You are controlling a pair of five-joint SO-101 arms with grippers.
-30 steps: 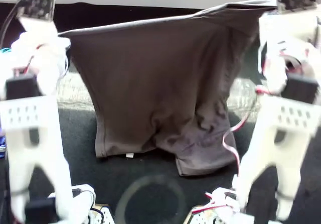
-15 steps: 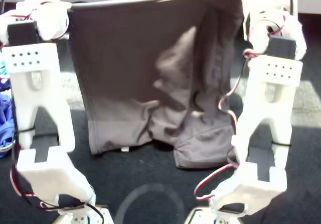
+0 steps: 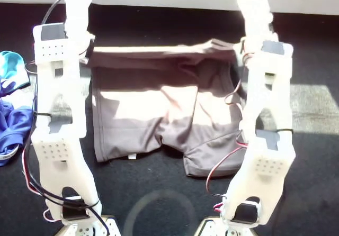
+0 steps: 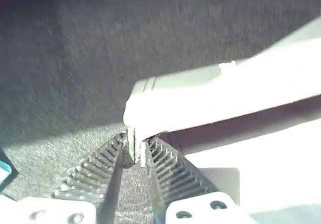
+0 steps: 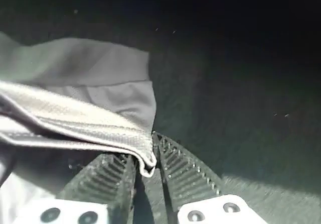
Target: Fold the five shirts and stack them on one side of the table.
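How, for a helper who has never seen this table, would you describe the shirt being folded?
On the black table, look between the two white arms. The grey shirt lies spread there, its far edge pinched by the left gripper and the right gripper. It alone is grey; the blue and teal clothes bunch beside the left arm.

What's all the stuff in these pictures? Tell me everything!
grey shirt: one, grey, spread on the table, far edge held at both corners.
blue clothes: a heap, count unclear, blue and teal, at the table's left edge.
table: one, black covering, under everything.
left end effector: one, white arm, shut on the shirt's far left corner.
right end effector: one, white arm, shut on the shirt's far right corner.
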